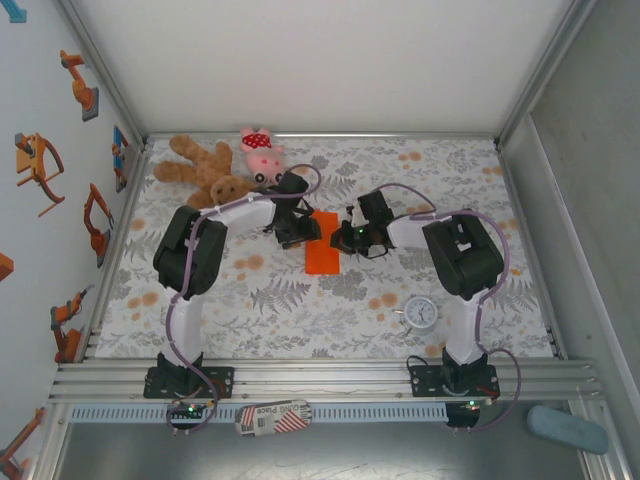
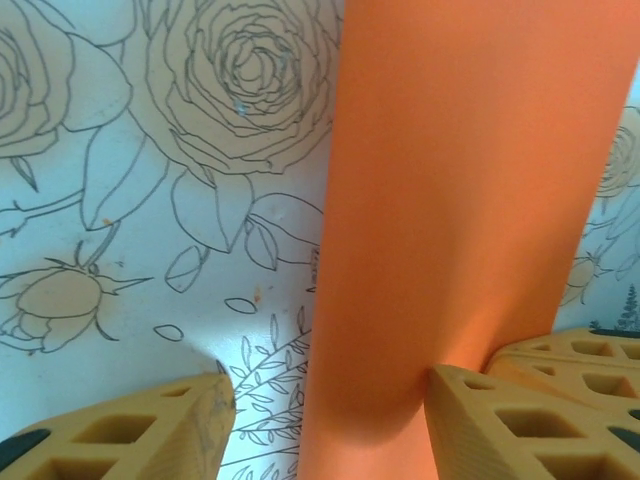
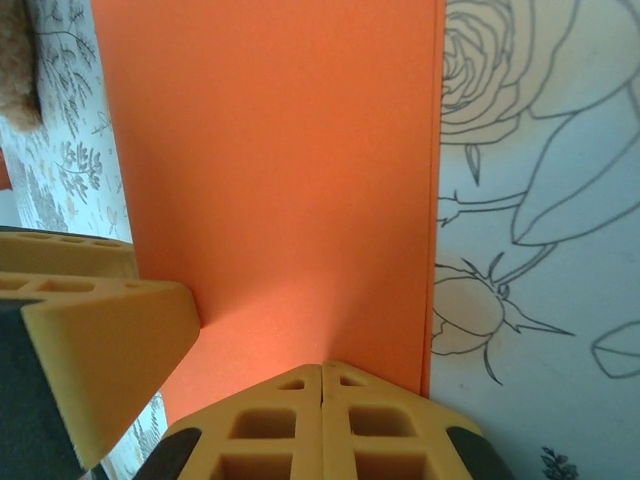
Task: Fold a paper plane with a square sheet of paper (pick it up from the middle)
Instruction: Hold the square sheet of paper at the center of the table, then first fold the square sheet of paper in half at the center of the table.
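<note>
From above, we see a thin, bright orange sheet of paper (image 1: 323,256) lying as a narrow oblong on the flower-printed tablecloth (image 1: 300,320), about mid-table and between the two arms. The left gripper (image 1: 297,238) is at its far left edge and the right gripper (image 1: 350,240) is at its right edge. Bare cloth runs from the paper's near end to the metal rail (image 1: 320,380). A small round white clock (image 1: 420,313) stands well apart at the near right. A brown plush teddy bear (image 1: 205,170) and a pink plush pig (image 1: 262,152) lie at the far left, close behind the left arm.

In the left wrist view, we find the left gripper (image 2: 330,385) about half open. The orange strip (image 2: 450,200) runs up between its tan fingers (image 2: 170,430), and the right-hand one is over the paper's face. The strip's left edge is straight and sharp against open cloth.

In the right wrist view, the right gripper (image 3: 322,368) has its jaws pressed together, tip to tip, part-way along the paper. We cannot tell whether a layer is caught between them. Along the right side the edge shows two layers, lying almost flush. The cloth beyond it is free, and the left gripper's fingers (image 3: 100,340) crowd the paper's left edge.
</note>
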You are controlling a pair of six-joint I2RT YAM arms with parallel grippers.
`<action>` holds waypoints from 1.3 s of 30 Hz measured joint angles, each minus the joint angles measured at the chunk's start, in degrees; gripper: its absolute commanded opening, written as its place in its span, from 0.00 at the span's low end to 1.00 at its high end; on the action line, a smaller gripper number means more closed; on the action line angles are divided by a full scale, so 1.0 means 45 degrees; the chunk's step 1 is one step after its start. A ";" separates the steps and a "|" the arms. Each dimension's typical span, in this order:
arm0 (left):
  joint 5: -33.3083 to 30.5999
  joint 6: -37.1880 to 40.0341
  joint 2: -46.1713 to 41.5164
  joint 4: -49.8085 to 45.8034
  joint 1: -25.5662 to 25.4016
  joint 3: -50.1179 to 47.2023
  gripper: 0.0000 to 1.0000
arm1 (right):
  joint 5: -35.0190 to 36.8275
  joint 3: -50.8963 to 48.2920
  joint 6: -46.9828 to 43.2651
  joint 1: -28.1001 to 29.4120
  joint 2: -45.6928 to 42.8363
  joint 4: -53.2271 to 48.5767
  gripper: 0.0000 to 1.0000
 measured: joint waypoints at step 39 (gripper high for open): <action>0.3181 -0.1083 -0.0121 0.1666 -0.0087 -0.0733 0.02 | -0.0058 0.0967 -0.1122 0.0010 0.0330 -0.1535 0.00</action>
